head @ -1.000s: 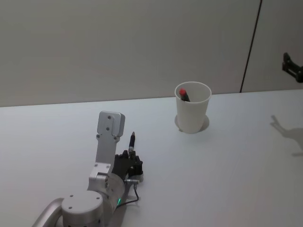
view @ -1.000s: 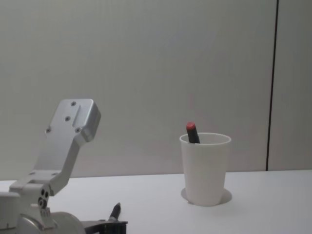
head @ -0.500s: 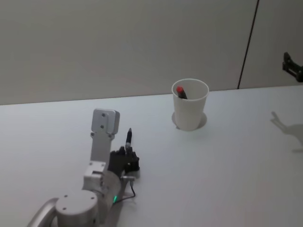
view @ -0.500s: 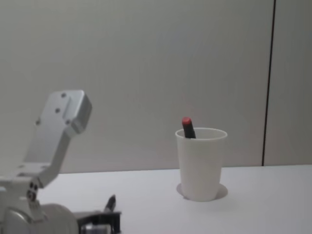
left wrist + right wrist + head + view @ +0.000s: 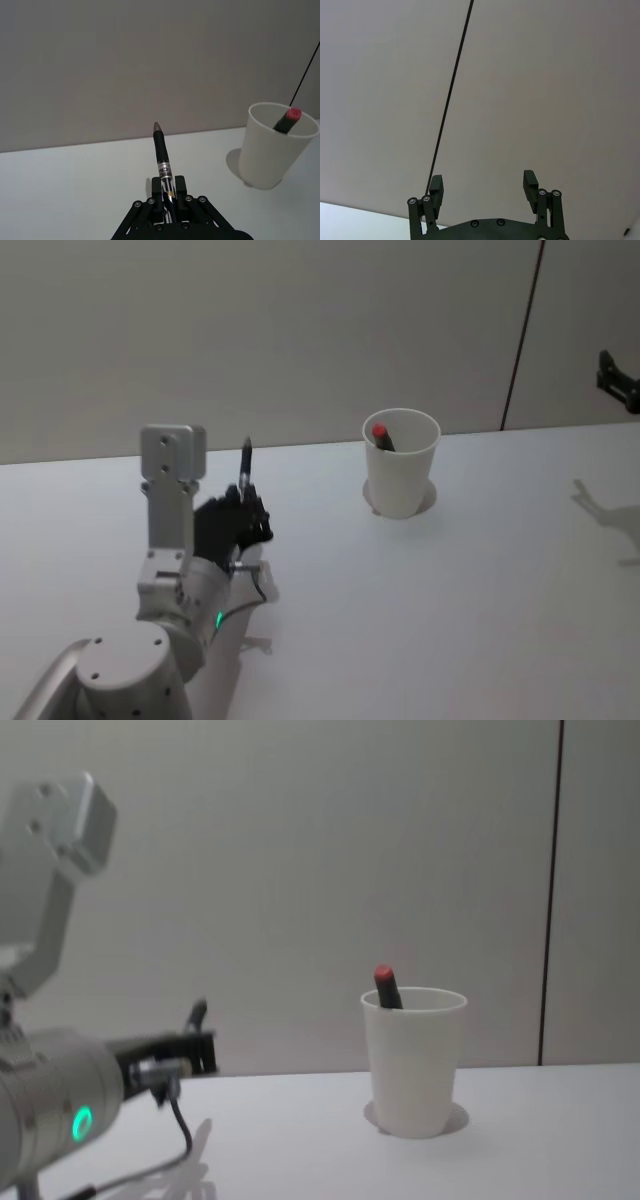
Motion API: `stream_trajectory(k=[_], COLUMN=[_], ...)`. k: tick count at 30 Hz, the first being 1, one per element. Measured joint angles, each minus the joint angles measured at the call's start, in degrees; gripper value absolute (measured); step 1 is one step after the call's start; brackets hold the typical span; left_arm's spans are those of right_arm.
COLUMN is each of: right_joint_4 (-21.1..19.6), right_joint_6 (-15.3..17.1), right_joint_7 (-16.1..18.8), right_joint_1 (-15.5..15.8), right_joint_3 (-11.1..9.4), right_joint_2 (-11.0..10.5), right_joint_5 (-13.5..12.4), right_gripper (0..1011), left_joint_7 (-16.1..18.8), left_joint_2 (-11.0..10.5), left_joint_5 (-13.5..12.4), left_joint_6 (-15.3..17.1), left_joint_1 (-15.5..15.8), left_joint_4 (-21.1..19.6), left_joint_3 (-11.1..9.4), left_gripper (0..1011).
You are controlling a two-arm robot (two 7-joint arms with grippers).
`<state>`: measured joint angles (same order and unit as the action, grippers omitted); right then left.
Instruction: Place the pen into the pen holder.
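Observation:
My left gripper (image 5: 240, 512) (image 5: 166, 196) (image 5: 203, 1042) is shut on a black pen (image 5: 244, 460) (image 5: 162, 165) (image 5: 198, 1012). It holds the pen above the table, tip pointing up and away, well to the left of the pen holder. The pen holder (image 5: 401, 463) (image 5: 276, 144) (image 5: 413, 1060) is a white paper cup standing upright near the table's back edge. Inside it leans a dark pen with a red end (image 5: 381, 434) (image 5: 289, 119) (image 5: 385, 984). My right gripper (image 5: 483, 186) (image 5: 618, 378) is open and raised at the far right, with nothing between its fingers.
The white table (image 5: 450, 590) runs up to a plain grey wall. A dark vertical seam (image 5: 520, 335) in the wall lies right of the cup. A thin cable (image 5: 182, 1130) hangs from my left wrist.
My left gripper has lifted the pen off the table and drawn it up and to the left. The cup and the right arm have stayed put.

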<state>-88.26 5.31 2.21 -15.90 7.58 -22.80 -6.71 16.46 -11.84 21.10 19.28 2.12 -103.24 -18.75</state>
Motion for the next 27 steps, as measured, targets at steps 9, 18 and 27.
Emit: stream_trajectory(k=[9, 18, 27], right_joint_4=[0.00, -0.07, -1.46], right_joint_6=[0.00, 0.06, 0.43], right_joint_7=[0.00, 0.10, 2.50], right_joint_1=[0.00, -0.03, -0.45], right_joint_3=[0.00, 0.00, -0.18], right_joint_2=[-0.01, 0.04, 0.26], right_joint_5=[0.00, 0.00, -2.67], right_gripper=[1001, 1001, 1001], left_joint_7=[-1.75, -5.17, -10.51], left_joint_2=[-0.25, 0.34, 1.92], left_joint_5=[1.26, 4.19, 8.60], left_joint_6=[-6.09, -12.11, -18.29], left_joint_1=[0.27, 1.46, 3.78], left_joint_4=[-2.40, -3.45, -3.30], left_joint_3=[1.51, 2.68, 3.63], left_gripper=[156, 156, 156])
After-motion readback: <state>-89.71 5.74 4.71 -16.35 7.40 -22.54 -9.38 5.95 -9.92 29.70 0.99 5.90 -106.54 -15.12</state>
